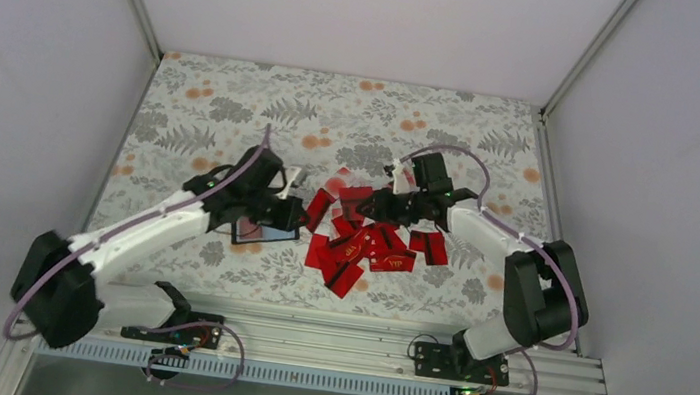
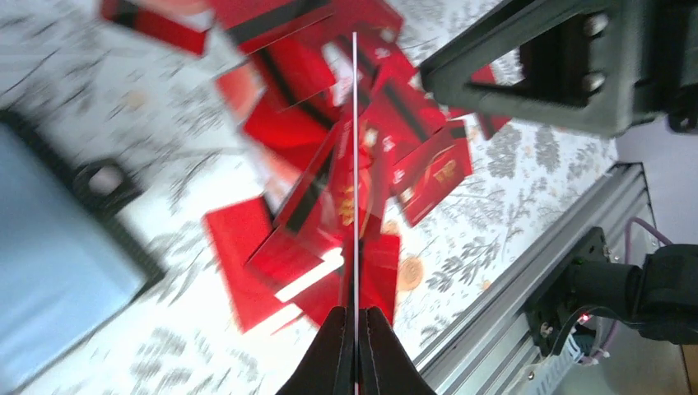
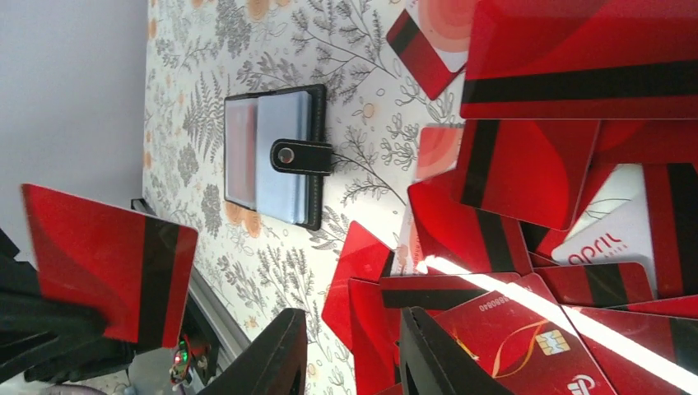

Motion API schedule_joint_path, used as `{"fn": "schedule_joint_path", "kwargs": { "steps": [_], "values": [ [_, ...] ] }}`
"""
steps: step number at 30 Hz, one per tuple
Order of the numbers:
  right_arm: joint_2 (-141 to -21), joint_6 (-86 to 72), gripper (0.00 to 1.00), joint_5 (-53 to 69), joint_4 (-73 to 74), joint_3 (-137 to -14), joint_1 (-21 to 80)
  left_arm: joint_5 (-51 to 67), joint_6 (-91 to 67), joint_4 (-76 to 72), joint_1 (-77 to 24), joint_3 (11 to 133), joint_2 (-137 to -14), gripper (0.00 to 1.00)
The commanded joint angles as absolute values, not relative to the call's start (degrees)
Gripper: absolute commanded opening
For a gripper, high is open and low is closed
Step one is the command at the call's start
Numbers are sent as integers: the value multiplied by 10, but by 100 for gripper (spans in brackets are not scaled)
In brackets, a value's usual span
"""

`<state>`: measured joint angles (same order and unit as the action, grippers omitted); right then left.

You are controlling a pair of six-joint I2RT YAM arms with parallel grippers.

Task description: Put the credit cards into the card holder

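My left gripper (image 2: pixel 355 311) is shut on one red credit card (image 2: pixel 355 164), seen edge-on as a thin line above the pile. The right wrist view shows that same card (image 3: pixel 107 271) from its face, with a black stripe. The card holder (image 3: pixel 276 156) lies open on the cloth, grey-blue pockets up and snap tab out; from above it sits under my left gripper (image 1: pixel 302 214). Several red credit cards (image 1: pixel 370 245) lie overlapping in a heap mid-table. My right gripper (image 3: pixel 352 317) hangs open over the heap's left edge with nothing between its fingers.
A floral cloth (image 1: pixel 235 113) covers the table. White walls stand on three sides, and an aluminium rail (image 1: pixel 338 342) runs along the near edge. A white "april" card (image 3: pixel 609 239) lies among the red ones.
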<state>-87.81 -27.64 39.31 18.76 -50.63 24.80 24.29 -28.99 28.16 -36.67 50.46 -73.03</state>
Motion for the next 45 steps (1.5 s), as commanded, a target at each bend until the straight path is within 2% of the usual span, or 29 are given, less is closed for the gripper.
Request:
{"fn": "schedule_joint_path", "kwargs": {
  "steps": [1, 9, 13, 21, 31, 45],
  "values": [
    [-888, -263, 30, 424, 176, -525, 264, 174, -364, 365, -347, 442, -624, 2],
    [-965, -260, 30, 413, 154, -580, 376, 70, -522, 468, -305, 348, -433, 2],
    [-1021, -267, 29, 390, 157, -612, 432, 26, -555, 504, -302, 341, -396, 2],
    [-1113, -276, 26, 363, 162, -655, 466, 42, -547, 433, -290, 280, -388, 2],
    [-1161, -296, 24, 349, 160, -677, 467, 151, -533, 304, -215, 202, -387, 2],
    [-1219, -327, 22, 314, 198, -742, 438, 93, -511, 308, -213, 219, -398, 2]
  ]
}}
